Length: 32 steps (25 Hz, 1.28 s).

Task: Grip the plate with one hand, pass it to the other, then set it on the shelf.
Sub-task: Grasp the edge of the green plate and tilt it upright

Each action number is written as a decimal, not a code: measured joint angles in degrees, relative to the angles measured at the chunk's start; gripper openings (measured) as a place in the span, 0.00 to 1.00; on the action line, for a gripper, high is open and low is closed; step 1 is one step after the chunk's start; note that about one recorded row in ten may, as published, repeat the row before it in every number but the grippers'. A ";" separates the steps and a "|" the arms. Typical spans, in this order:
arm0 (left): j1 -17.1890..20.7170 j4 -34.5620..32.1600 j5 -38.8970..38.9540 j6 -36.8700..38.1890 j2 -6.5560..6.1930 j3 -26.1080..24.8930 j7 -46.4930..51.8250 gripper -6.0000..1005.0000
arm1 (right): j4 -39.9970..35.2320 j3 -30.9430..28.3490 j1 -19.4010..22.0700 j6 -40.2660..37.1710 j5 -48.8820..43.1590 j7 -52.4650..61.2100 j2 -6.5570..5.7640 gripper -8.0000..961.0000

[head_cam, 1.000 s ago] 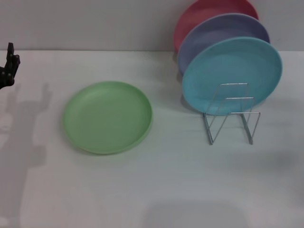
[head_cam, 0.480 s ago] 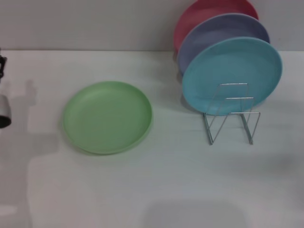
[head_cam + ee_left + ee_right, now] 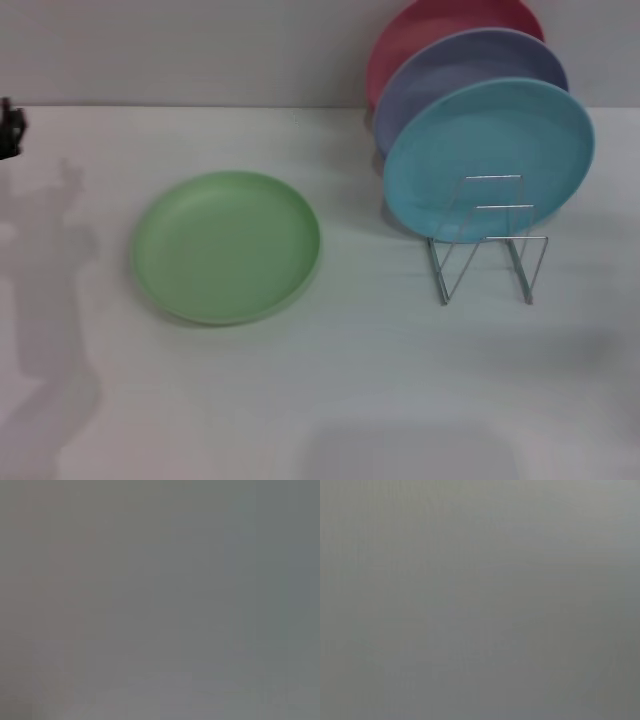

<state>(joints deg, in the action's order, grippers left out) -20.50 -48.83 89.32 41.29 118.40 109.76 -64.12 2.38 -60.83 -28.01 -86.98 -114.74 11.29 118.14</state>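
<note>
a: head view, status of the left gripper (image 3: 10, 130)?

b: only a small dark part of it shows at the far left edge, above the white table (image 3: 330, 400). compared with half a second ago it is lower over the table, and the silver arm segment seen lower down then is gone from view. its shadow on the table has changed shape accordingly. finger state: cannot tell.

a: and the light green plate (image 3: 227, 246)?

b: unchanged. it lies flat on the table, left of centre, well apart from the left gripper and untouched.

a: the wire rack (image 3: 487, 240)?

b: unchanged. it stands to the right of the plate. a turquoise plate (image 3: 488, 150) stands in it, with a lavender plate (image 3: 455, 65) and a pink plate (image 3: 420, 25) behind. the front dividers appear free.

a: left wrist view?

b: a uniform grey field. no plate, no fingers, no table detail.

a: right wrist view?

b: the same, plain grey. the right gripper is not in view in any picture.

a: meaning for the task?

b: judged from this, the left arm is repositioning at the edge and no grasp has begun. grip, handover and placement on the rack all remain to be done.
</note>
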 joint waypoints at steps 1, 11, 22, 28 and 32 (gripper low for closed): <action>0.00 0.00 0.00 0.00 0.00 0.00 0.00 0.81 | 0.00 0.03 0.00 -0.09 -0.01 0.00 0.01 0.54; -0.57 -9.20 0.01 -70.06 -1.04 -32.51 5.26 0.81 | -0.22 0.19 0.08 -0.13 0.05 0.05 0.00 0.54; -11.20 -10.82 -31.81 -100.30 -4.75 -40.27 31.09 0.80 | -0.36 0.18 0.11 -0.38 0.05 0.05 -0.05 0.54; -15.54 -16.04 -52.27 -109.39 -2.05 -42.69 42.40 0.80 | -0.36 0.18 0.15 -0.60 -0.04 0.05 -0.20 0.54; -16.16 -19.37 -60.07 -110.74 -0.58 -42.27 47.27 0.80 | -0.27 0.18 0.05 -0.69 -0.17 0.04 -0.27 0.54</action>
<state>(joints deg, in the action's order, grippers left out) -36.66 -68.20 29.25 -69.45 117.82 67.49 -16.85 2.10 -60.64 -27.96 -87.67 -114.91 11.33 117.86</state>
